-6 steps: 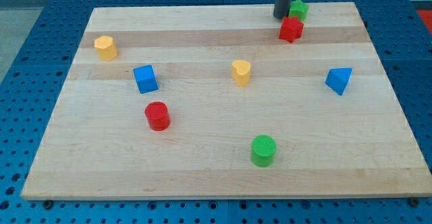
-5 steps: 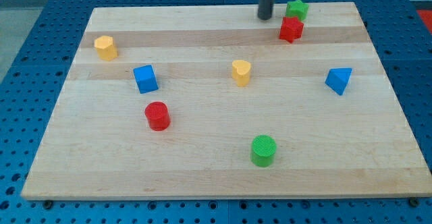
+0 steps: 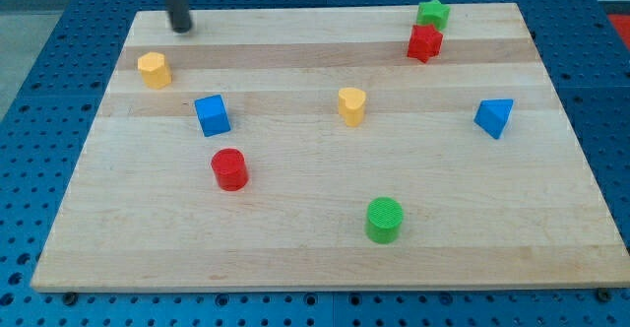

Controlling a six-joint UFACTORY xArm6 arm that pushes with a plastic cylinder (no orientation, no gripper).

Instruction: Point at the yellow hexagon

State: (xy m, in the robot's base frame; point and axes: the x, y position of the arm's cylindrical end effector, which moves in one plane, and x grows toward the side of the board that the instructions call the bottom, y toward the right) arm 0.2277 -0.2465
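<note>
**A:** We have a pale wooden board [image 3: 315,238] lying on a blue perforated bench [image 3: 39,91], lit evenly, nothing else on it but blocks. Where do we stand?

**B:** My tip [image 3: 182,29] sits at the board's far edge, toward the view's top left. It is a bare rod, so there is nothing to open or clench, and it holds nothing and touches no block. The yellow hexagon [image 3: 154,69] is the nearest block to it, just below the tip and slightly to the view's left, with a clear gap of wood between them.

**A:** So what could go wrong?

**B:** We see two risks. First, overshoot: the hexagon is close, and if we carry on downward too far we knock it instead of pointing at it, perhaps off toward the board's left edge, which is near.

**A:** And the second?

**B:** Picking the wrong yellow one. There is another yellow block [image 3: 351,105], more heart-like in outline, well away to the tip's right and lower down. We judge it is not the target.

**A:** Anything else in our way?

**B:** Not really. The blue cube [image 3: 212,115] and the red cylinder [image 3: 229,169] lie below the tip, past the hexagon, so they matter only if we run long. The red star [image 3: 425,43], green star [image 3: 432,14], blue triangle [image 3: 494,117] and green cylinder [image 3: 384,219] are all far off to the right.
</note>
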